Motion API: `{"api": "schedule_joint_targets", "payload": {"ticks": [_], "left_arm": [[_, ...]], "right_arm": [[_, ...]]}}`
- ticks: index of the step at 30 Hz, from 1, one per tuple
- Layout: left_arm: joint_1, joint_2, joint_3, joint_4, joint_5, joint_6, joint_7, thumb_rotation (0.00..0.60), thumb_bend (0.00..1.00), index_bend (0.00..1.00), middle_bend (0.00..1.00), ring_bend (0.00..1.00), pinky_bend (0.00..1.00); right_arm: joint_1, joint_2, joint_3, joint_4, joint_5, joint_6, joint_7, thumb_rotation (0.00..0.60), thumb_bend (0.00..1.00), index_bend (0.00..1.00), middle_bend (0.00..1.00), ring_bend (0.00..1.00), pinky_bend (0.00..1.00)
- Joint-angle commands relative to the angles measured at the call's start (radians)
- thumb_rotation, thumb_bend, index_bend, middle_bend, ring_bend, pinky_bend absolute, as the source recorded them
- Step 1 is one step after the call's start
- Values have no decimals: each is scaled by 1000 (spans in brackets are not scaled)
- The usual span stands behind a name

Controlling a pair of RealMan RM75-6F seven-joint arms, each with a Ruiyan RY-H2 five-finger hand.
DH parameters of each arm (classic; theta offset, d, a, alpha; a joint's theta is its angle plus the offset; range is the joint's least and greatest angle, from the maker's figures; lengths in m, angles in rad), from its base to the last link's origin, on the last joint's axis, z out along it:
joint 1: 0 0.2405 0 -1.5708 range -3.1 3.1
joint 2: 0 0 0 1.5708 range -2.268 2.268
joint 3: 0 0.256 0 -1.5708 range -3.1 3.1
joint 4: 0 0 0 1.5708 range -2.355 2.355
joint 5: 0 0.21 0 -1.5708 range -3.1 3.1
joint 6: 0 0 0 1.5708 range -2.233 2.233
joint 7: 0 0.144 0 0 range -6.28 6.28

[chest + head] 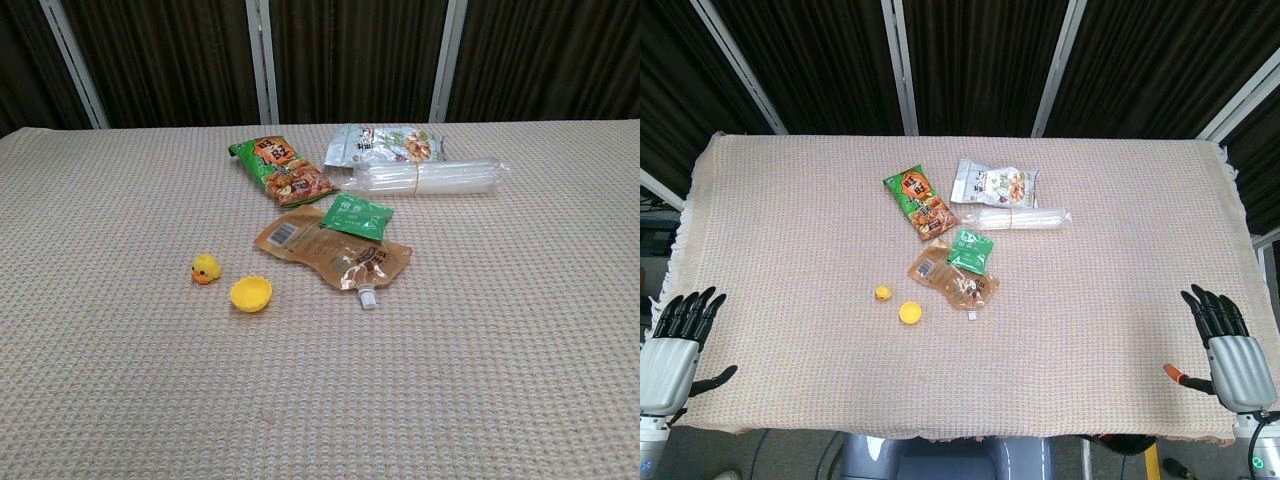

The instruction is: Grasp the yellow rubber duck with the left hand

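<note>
The small yellow rubber duck (882,293) (205,269) stands on the woven tablecloth, left of centre. My left hand (675,345) hovers at the table's near left corner, far from the duck, with fingers spread and nothing in it. My right hand (1228,345) is at the near right corner, fingers also apart and empty. Neither hand shows in the chest view.
A yellow cup-shaped mould (910,312) (250,294) lies just right of the duck. Behind it lie a brown spout pouch (952,278), a green sachet (971,250), a green snack bag (920,203), a white snack bag (996,184) and a clear plastic pack (1015,219).
</note>
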Motion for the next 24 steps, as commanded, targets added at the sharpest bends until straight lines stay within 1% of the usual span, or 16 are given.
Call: {"api": "schedule_joint_targets", "payload": {"ticks": [1, 24], "left_arm": [[0, 0, 0, 0, 0, 1, 0, 600, 20, 0, 0, 0, 0], [-3, 0, 1, -1, -2, -8, 0, 600, 21, 0, 0, 0, 0]], "right_arm": [[0, 0, 0, 0, 0, 0, 0, 600, 10, 21, 0, 0, 0], [2, -3, 1, -1, 4, -4, -4, 600, 11, 21, 0, 0, 0]]}}
